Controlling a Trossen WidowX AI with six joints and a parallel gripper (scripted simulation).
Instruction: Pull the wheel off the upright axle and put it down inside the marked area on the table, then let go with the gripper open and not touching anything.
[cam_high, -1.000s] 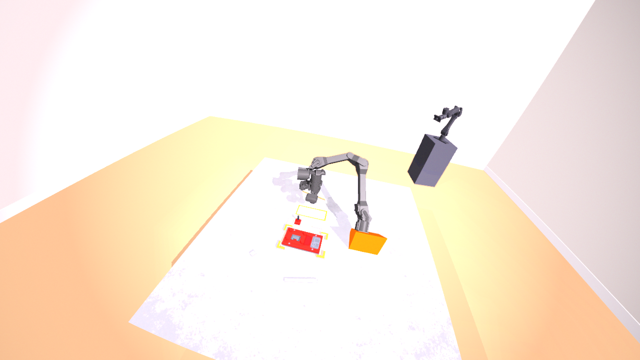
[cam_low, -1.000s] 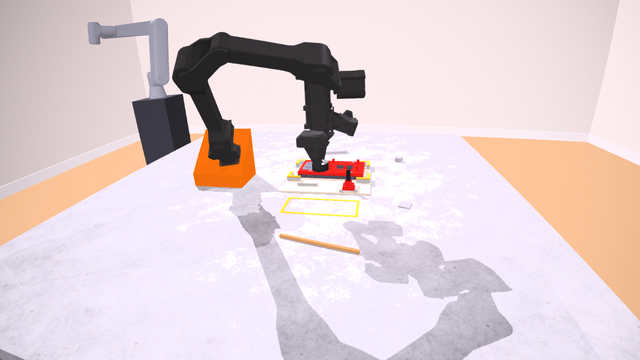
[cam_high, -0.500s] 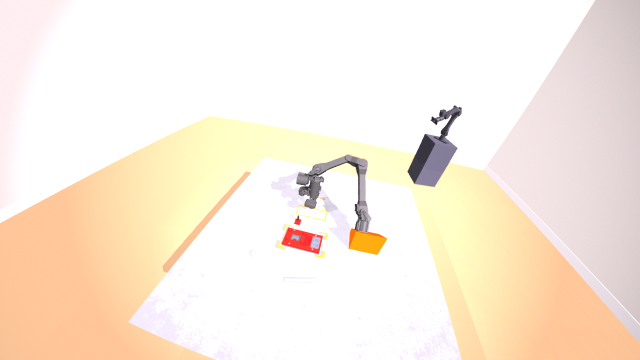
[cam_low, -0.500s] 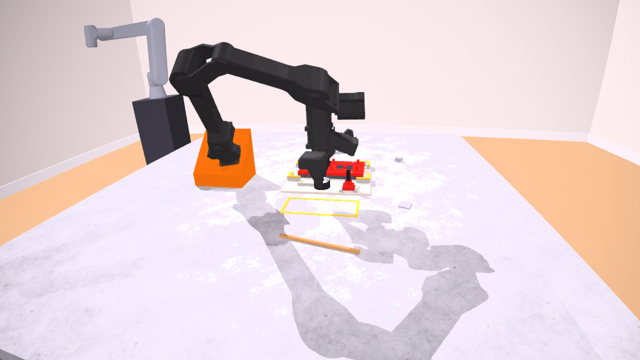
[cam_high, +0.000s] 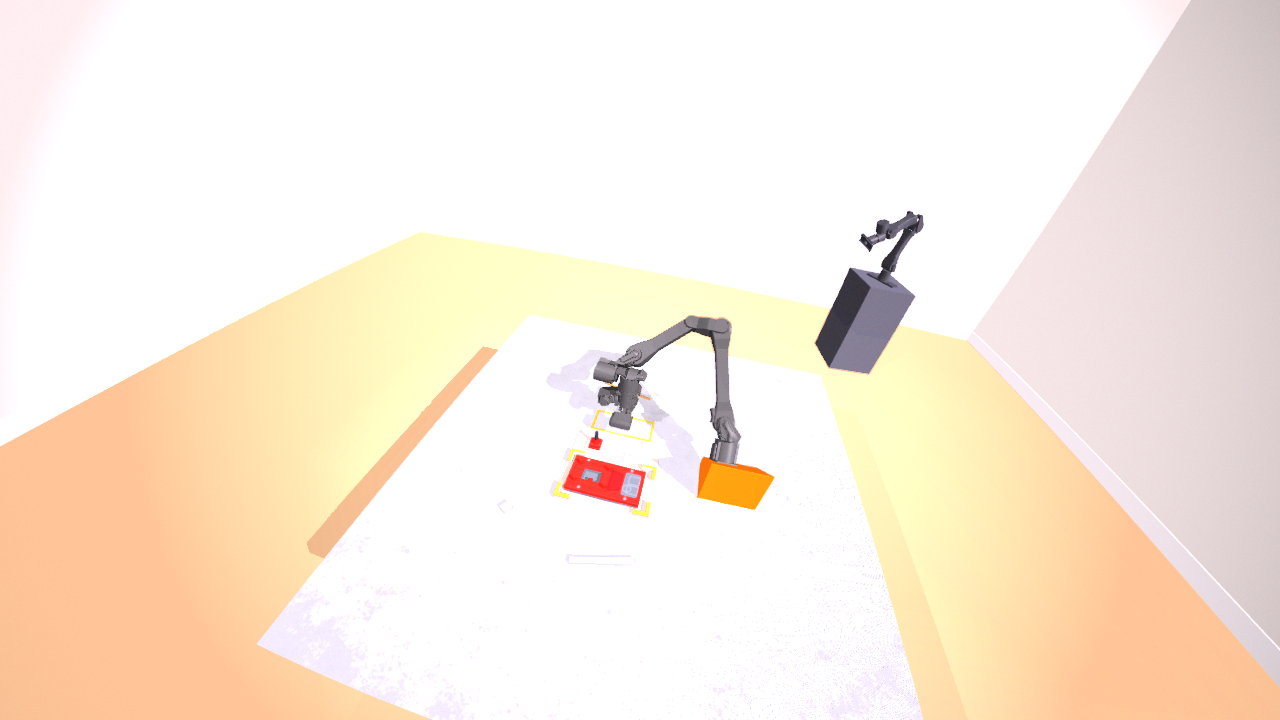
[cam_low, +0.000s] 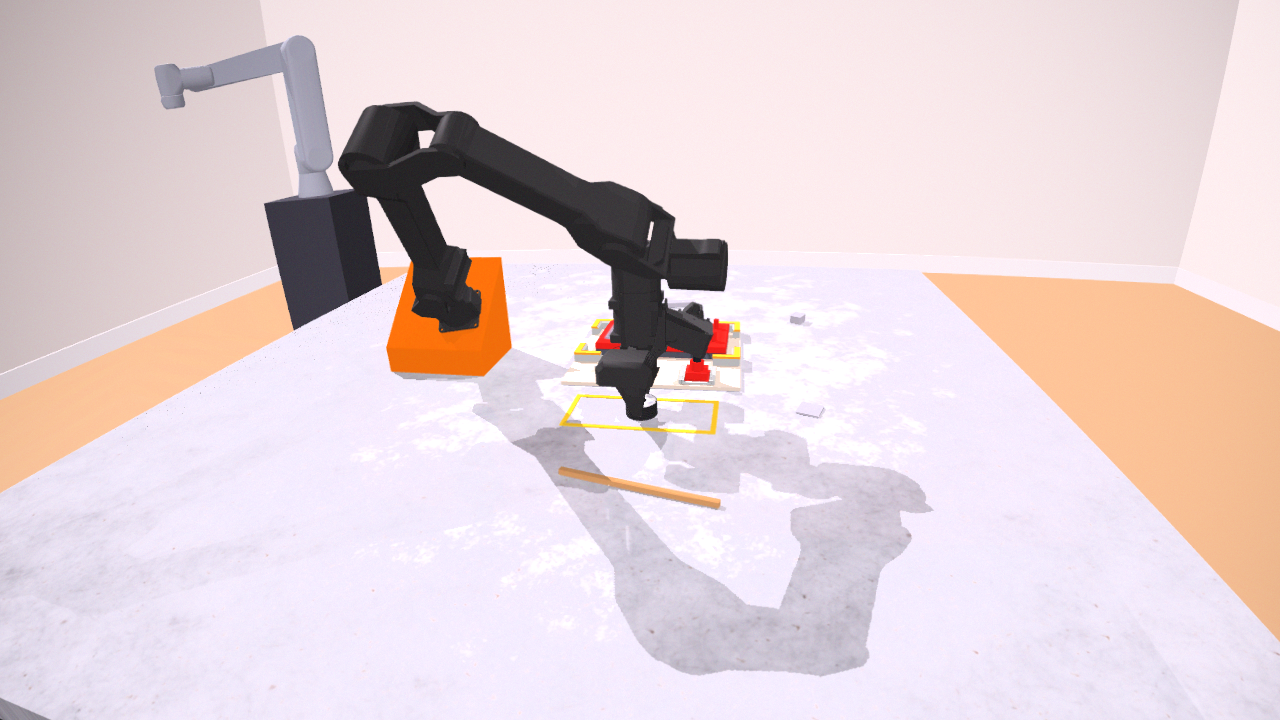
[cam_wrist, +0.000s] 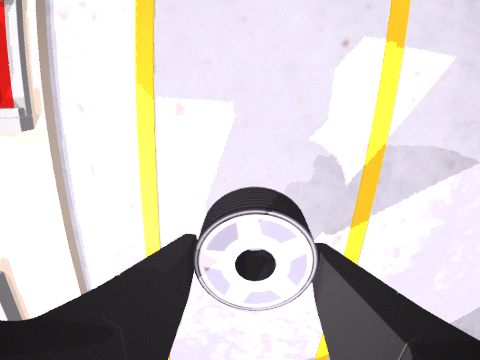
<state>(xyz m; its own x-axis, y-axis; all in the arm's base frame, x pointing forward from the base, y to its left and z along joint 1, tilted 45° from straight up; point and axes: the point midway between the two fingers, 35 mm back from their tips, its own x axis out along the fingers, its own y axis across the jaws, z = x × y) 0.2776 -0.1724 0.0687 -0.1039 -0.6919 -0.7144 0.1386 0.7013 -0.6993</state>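
Observation:
The wheel (cam_low: 640, 411) (cam_wrist: 255, 237), black tyre and pale spoked hub, is upright-axis, face up, off the axle. My gripper (cam_low: 639, 402) (cam_wrist: 254, 249) is shut on it, a finger on each side; in the top view the fingertips and wheel are hidden behind the gripper body. The wheel is low over the marked area, a yellow outline (cam_high: 652, 431) (cam_low: 680, 431) (cam_wrist: 146, 150), between its long lines. Whether it touches the table cannot be told. The upright axle's red base (cam_high: 595, 443) (cam_low: 697, 373) (cam_wrist: 5, 75) stands beyond the outline in the exterior view.
A red panel (cam_high: 608, 481) (cam_low: 720, 336) lies between yellow corner brackets behind the axle in the exterior view. An orange stick (cam_low: 662, 492) lies in front of the outline there. Small grey blocks (cam_low: 810, 409) (cam_low: 797, 317) lie to the right. The arm stands on an orange block (cam_high: 733, 485) (cam_low: 434, 344).

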